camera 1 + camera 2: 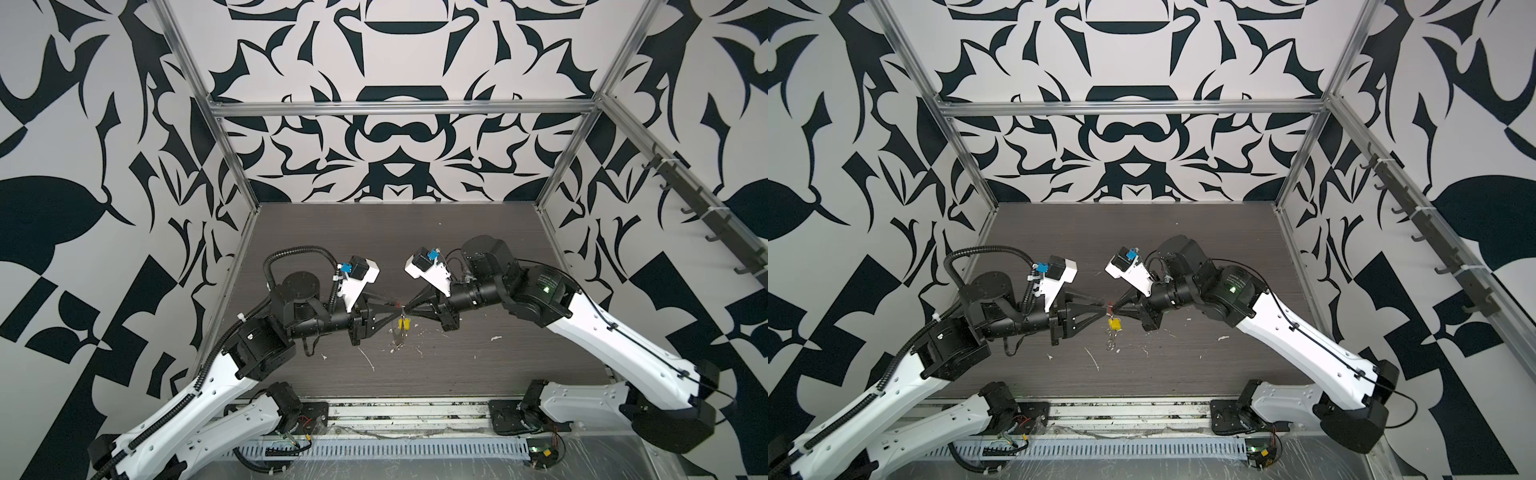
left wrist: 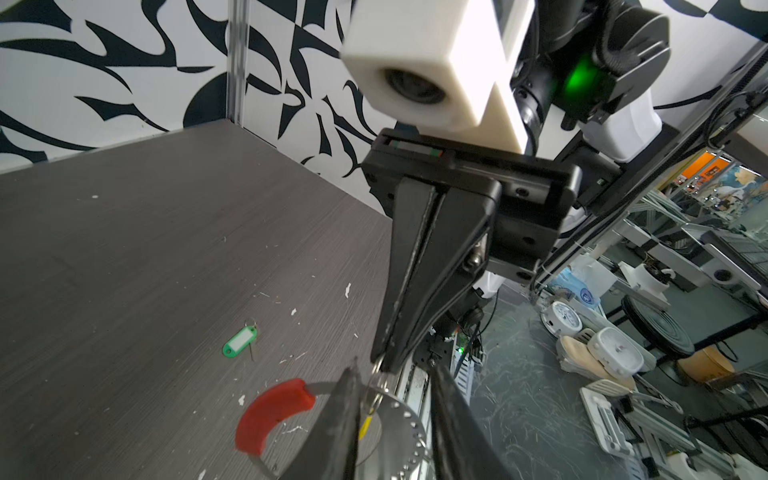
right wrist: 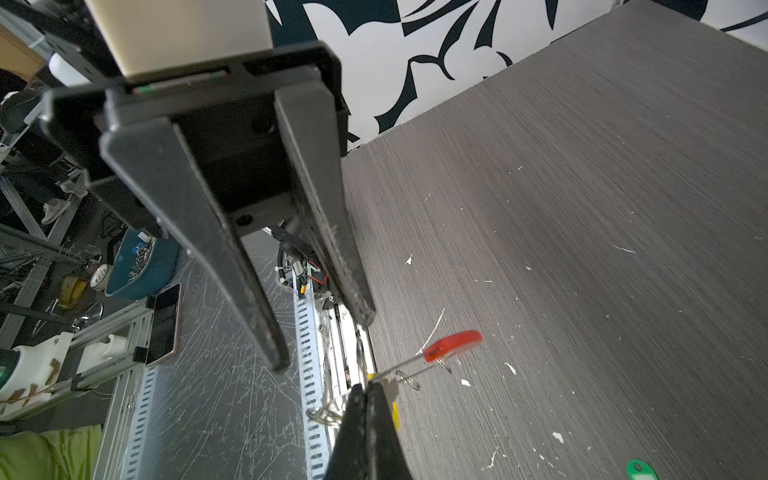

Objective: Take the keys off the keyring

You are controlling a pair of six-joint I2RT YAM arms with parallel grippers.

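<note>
Pinching large thin grey holed metal hoop [image 2: 409,432] mid-air with right claw [image 2: 381,357], tips together; straddling it with left claw [image 3: 323,340], tips apart, empty; yellow oblong plastic tag [image 1: 404,323] dangling below both; risk: thin pinch slipping, hoop dropping; left closing beside swinging tag, missing it

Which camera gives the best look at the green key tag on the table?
The left wrist view: the green tag lies whole and unobstructed on the table, white label and wire loop visible. The right wrist view catches only part of the tag, cut off at the frame edge. Neither top view shows it.
</note>
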